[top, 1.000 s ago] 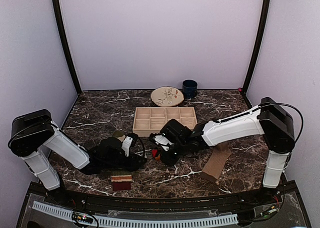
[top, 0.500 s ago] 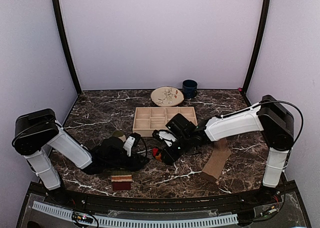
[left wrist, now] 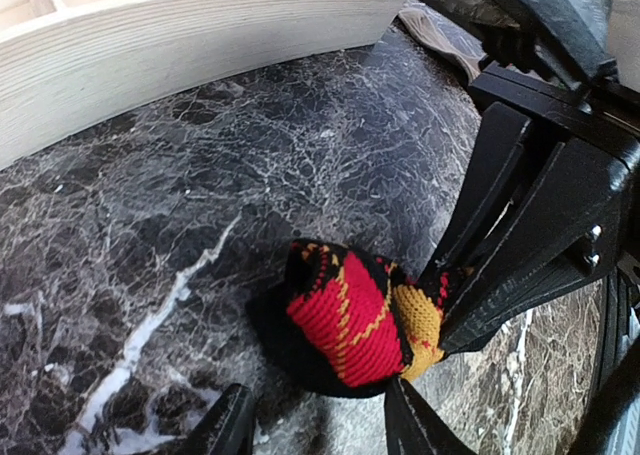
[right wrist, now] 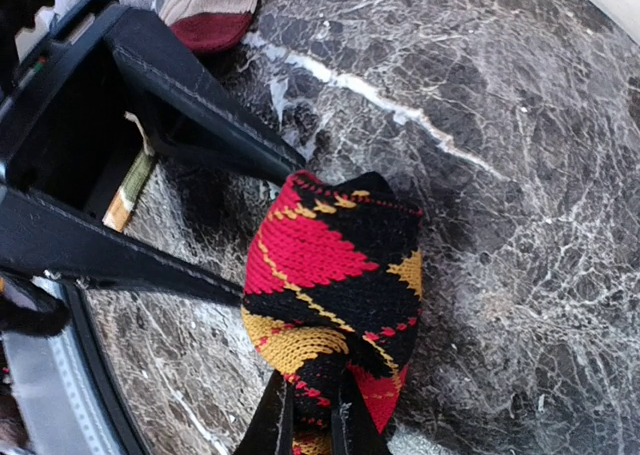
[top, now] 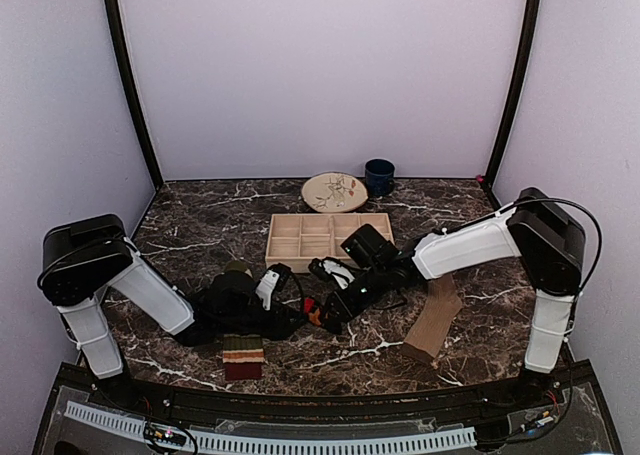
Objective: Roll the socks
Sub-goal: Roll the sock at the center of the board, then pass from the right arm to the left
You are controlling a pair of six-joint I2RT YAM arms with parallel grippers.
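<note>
Overhead: a bunched black knitted sock with red-orange argyle diamonds point(top: 312, 313) lies on the dark marble counter point(top: 200, 225), front and centre. The left pincer point(top: 296, 313) and right pincer point(top: 322, 311) meet at it, about equally near.

Left wrist: the sock point(left wrist: 345, 325) sits just ahead of the left pincer point(left wrist: 320, 430), whose jaws stand half apart, not clamped.

Right wrist: the right pincer point(right wrist: 310, 430) pinches the sock point(right wrist: 335, 275) narrowly by its tail. Its long axis runs straight away; the left pincer point(right wrist: 270, 230) reaches in from the side.
</note>
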